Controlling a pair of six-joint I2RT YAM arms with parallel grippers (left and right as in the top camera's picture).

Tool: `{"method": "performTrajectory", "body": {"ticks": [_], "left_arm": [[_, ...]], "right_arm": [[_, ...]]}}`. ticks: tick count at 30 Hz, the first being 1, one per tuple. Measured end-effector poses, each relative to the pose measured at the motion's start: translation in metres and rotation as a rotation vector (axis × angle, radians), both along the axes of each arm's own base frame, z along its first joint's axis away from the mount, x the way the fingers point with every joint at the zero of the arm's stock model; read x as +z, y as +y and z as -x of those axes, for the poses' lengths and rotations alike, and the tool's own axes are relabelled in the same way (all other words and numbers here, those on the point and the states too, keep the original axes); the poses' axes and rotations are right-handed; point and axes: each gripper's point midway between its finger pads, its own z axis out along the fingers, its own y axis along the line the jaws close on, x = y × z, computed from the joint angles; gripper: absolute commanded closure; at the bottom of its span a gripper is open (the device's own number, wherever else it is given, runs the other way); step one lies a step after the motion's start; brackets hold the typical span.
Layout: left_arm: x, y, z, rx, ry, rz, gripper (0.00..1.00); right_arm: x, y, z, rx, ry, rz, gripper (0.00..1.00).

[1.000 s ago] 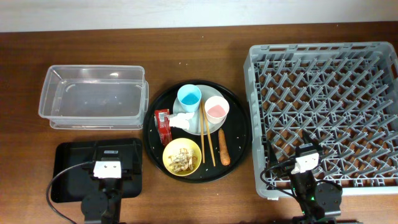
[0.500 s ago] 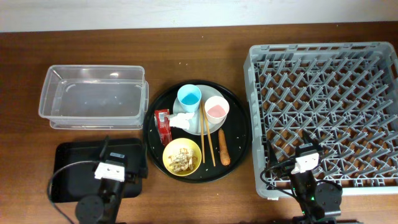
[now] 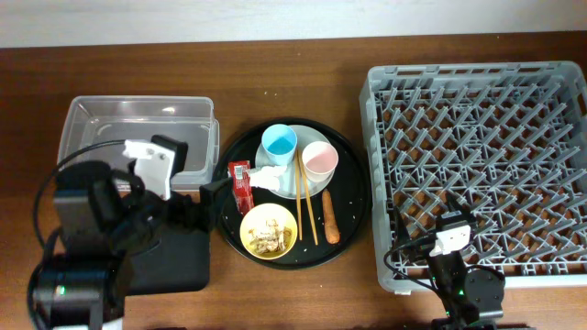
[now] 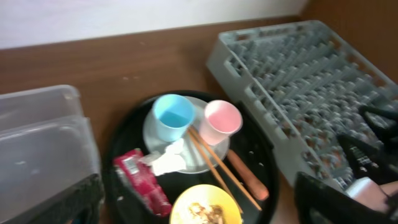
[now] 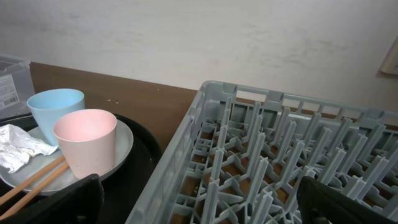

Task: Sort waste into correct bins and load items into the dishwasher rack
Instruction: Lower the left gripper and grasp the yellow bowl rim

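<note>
On the round black tray (image 3: 353, 197) lie a red wrapper (image 3: 240, 186), a white tissue (image 3: 269, 179), a yellow bowl (image 3: 269, 231) of pale scraps, chopsticks (image 3: 304, 197) and a sausage-like stick (image 3: 329, 216). A blue cup (image 3: 279, 142) and a pink cup (image 3: 319, 161) stand on the pale plate (image 3: 288, 186). My left gripper (image 3: 204, 203) hovers open at the tray's left rim, beside the wrapper (image 4: 142, 185); the bowl (image 4: 205, 208) shows between its fingers. My right gripper (image 5: 199, 202) stands open and empty over the near-left corner of the grey rack (image 3: 477, 137).
The clear tub (image 3: 138, 119) sits at the back left, partly under my left arm. That arm covers most of the flat black tray (image 3: 179, 266) in front of the tub. Bare brown table runs along the back edge.
My left arm has risen off the flat black tray and swung back and right, bringing its gripper to the round tray's left rim. The right arm has not moved.
</note>
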Motion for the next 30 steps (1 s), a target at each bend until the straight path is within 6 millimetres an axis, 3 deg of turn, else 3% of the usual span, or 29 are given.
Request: {"method": "performTrajectory", "body": {"ticks": [2, 5, 8, 12, 15, 19, 23, 30], "left_arm": [[-0.006, -0.007, -0.004, -0.038, 0.040, 0.037, 0.59], [-0.015, -0.013, -0.005, -0.032, 0.121, 0.089, 0.72], [-0.024, -0.028, 0.000, 0.001, 0.187, 0.070, 0.73], [-0.044, -0.063, 0.008, 0.012, 0.254, -0.013, 0.73], [-0.078, -0.104, 0.017, -0.037, 0.329, -0.134, 0.71], [-0.152, -0.136, 0.029, -0.079, 0.505, -0.335, 0.67], [-0.198, -0.131, 0.035, -0.064, 0.640, -0.462, 0.67], [-0.230, -0.132, 0.036, -0.063, 0.710, -0.531, 0.68]], "right_arm": [[0.000, 0.000, 0.000, 0.000, 0.000, 0.000, 0.02], [0.000, 0.000, 0.000, 0.000, 0.000, 0.000, 0.02], [0.000, 0.000, 0.000, 0.000, 0.000, 0.000, 0.02], [0.000, 0.000, 0.000, 0.000, 0.000, 0.001, 0.01], [0.000, 0.000, 0.000, 0.000, 0.000, 0.001, 0.02], [0.000, 0.000, 0.000, 0.000, 0.000, 0.001, 0.02], [0.000, 0.000, 0.000, 0.000, 0.000, 0.000, 0.02], [0.000, 0.000, 0.000, 0.000, 0.000, 0.000, 0.02]]}}
